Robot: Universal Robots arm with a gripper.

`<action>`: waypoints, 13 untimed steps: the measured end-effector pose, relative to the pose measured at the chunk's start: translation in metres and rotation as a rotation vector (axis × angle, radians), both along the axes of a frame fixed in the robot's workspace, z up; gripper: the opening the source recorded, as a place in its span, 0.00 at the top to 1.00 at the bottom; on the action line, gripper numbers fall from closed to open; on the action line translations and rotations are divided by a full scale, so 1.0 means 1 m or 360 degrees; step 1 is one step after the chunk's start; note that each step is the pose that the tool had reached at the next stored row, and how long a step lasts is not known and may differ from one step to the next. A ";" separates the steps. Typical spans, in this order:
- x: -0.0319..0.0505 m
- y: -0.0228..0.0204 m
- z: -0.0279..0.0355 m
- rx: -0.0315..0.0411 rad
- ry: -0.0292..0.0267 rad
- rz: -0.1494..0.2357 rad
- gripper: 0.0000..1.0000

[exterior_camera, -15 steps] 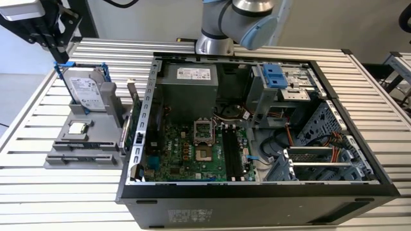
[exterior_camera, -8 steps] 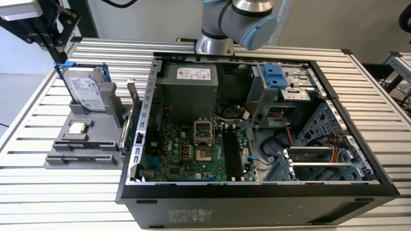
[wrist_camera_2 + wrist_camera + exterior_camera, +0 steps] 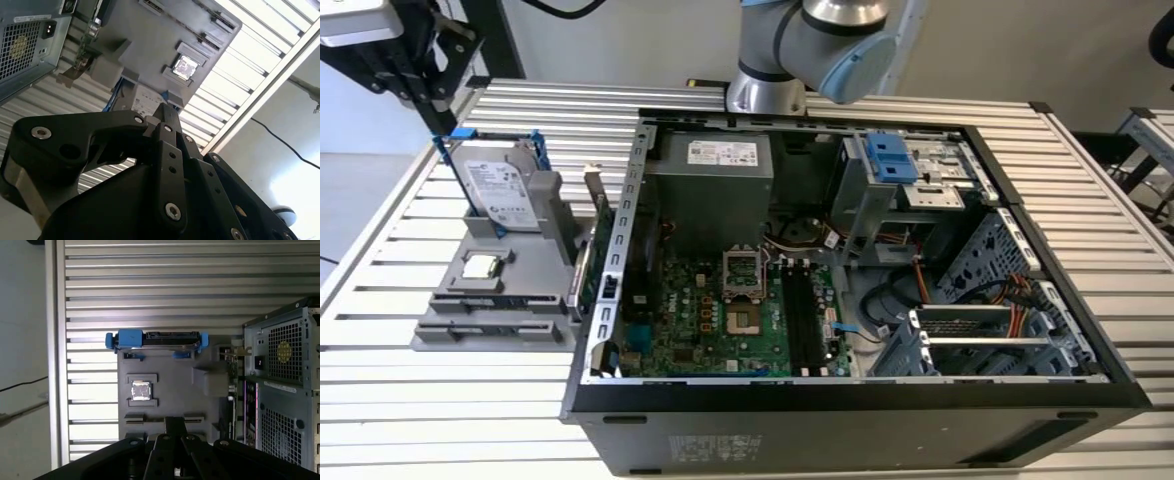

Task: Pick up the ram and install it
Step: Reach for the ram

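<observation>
Table of pale metal slats carries the computer case and grey fixture; the tool hangs closed.

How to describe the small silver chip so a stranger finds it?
At the exterior view's left, beside the open computer case, stands a gray holder. The chip lies flat on it, near the upright hard drive; it alone is small, square and shiny.

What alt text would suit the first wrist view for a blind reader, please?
The shut gripper hangs above a gray parts holder on a slatted metal table. The holder carries a hard drive in blue brackets and a square processor chip; a computer case stands beside it.
</observation>
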State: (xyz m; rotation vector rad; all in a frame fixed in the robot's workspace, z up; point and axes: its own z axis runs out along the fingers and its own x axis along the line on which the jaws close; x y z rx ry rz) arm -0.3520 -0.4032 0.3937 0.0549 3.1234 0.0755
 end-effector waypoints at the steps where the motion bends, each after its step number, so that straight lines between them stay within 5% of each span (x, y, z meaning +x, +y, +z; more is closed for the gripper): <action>1: -0.0004 -0.0007 0.0000 0.0000 0.00001 0.0000 1.00; 13: -0.0054 -0.0153 -0.0003 0.0000 -0.00001 0.0000 1.00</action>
